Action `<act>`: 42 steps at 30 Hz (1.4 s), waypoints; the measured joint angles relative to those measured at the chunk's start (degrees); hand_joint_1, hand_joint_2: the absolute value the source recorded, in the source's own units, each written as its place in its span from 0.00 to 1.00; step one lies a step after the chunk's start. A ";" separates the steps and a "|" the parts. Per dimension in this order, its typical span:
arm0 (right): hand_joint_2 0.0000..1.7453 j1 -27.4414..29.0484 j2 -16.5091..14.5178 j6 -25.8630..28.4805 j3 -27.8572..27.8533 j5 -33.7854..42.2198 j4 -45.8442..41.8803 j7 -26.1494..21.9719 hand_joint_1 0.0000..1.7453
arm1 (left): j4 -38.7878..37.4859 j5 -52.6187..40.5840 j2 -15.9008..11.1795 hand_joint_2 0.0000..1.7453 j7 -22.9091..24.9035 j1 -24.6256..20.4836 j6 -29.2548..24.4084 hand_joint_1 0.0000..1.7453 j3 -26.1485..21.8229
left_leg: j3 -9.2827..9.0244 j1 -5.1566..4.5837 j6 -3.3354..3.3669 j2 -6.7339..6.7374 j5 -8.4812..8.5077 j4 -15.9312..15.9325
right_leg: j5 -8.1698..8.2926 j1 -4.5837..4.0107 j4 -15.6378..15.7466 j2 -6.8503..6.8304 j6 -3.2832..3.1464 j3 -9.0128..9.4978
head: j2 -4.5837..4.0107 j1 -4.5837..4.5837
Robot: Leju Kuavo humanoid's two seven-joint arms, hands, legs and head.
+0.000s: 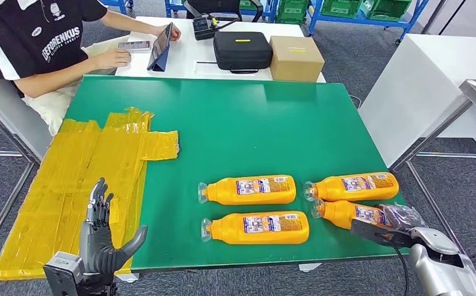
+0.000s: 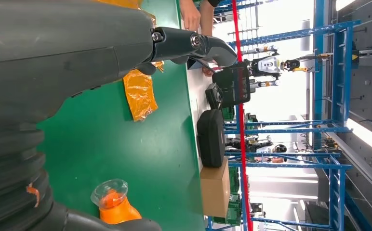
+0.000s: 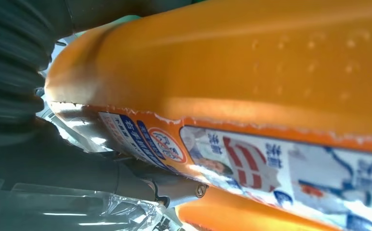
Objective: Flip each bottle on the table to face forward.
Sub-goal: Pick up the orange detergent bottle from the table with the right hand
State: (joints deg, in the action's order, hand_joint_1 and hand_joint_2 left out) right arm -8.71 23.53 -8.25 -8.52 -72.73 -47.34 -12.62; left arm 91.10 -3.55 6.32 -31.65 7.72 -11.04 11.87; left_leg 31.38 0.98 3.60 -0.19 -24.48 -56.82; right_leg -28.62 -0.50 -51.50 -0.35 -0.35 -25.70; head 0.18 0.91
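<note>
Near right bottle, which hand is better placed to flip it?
Right. The right hand is already at the near right bottle; the left hand hovers open over yellow tape, far from it.

A green desk [image 1: 235,123] stands on grey carpeted floor [image 1: 371,55], with a patch of yellow tape sheets [image 1: 81,179] along one side. Behind it a white table [image 1: 189,58] carries a black case [image 1: 242,50], a cardboard box [image 1: 296,58] and a tablet [image 1: 160,47] — a seated person [image 1: 38,43] leans on it. Blue racks with green crates [image 1: 346,7] line the back, a white cabinet [image 1: 426,86] stands to one side, and the far hall is brightly lit.
</note>
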 joint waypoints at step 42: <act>1.00 1.86 -6.29 23.40 0.11 12.01 2.30 -2.08 1.00 | 1.01 -2.76 0.46 1.00 2.28 2.58 -1.74 0.00 -0.64 | -0.54 -0.09 -0.44 2.89 -0.64 -0.02 | 1.08 -0.04 0.12 0.11 1.70 -0.29 | -0.01 -0.01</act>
State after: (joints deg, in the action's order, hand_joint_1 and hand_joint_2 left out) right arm -6.85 17.25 15.15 -8.41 -60.72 -45.04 -14.70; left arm 92.11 -6.31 6.78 -29.37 10.29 -12.79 11.23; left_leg 30.85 0.89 3.16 2.70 -25.12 -56.84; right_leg -27.54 -0.54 -51.38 -0.24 1.35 -25.99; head 0.17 0.90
